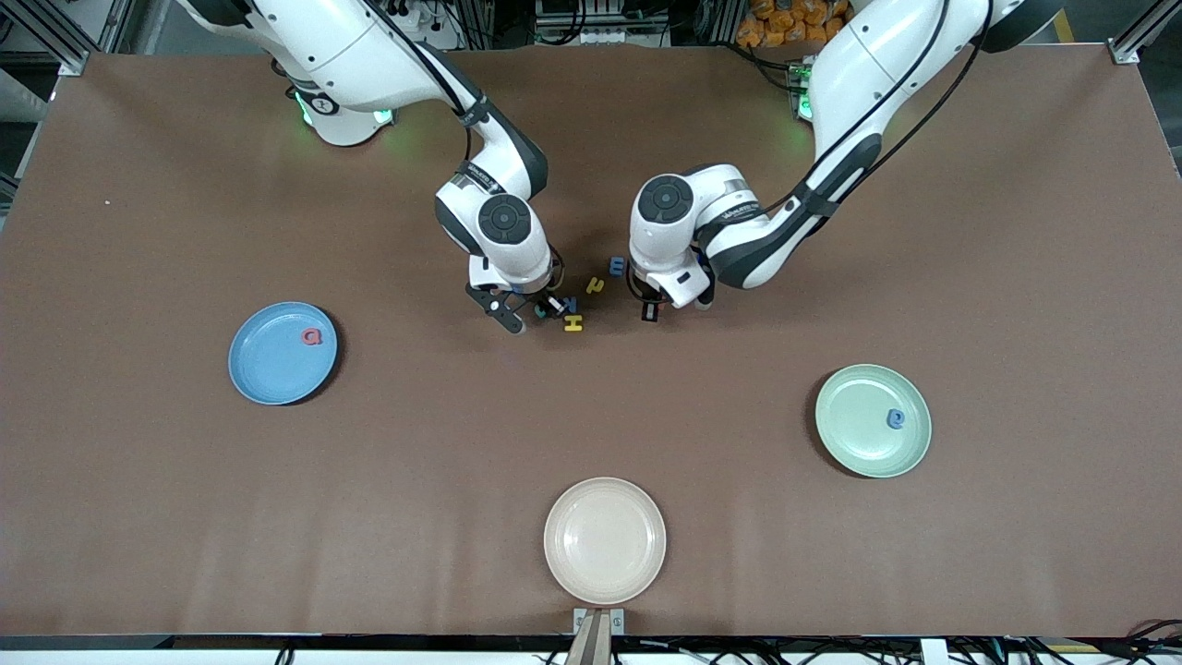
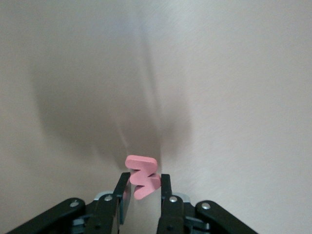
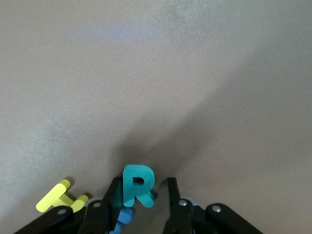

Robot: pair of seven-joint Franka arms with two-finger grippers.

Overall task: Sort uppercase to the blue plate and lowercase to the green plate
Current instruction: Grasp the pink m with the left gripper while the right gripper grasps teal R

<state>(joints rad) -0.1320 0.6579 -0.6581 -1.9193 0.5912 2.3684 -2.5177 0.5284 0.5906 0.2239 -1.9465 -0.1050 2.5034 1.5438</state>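
Note:
The blue plate point(image 1: 268, 369) holds a red Q point(image 1: 313, 336). A blue rounded lowercase letter point(image 1: 895, 418) lies on the green plate point(image 1: 859, 434). Mid-table is a small pile with a yellow H point(image 1: 573, 323), a yellow hooked letter point(image 1: 596, 284) and a blue letter point(image 1: 617, 266). My right gripper point(image 3: 144, 187) is down at this pile, open around the teal R point(image 3: 132, 180). The R leans on one finger and stands clear of the other, with a blue letter point(image 3: 124, 216) under it. My left gripper point(image 2: 144, 183) is low beside the pile, shut on the pink w point(image 2: 142, 170).
A cream plate point(image 1: 605, 540) sits near the table's front edge, nearer the camera than the pile. Both grippers point(image 1: 531, 312) point(image 1: 652, 312) work close together at mid-table. The yellow H point(image 3: 58, 197) lies just beside the right gripper's fingers.

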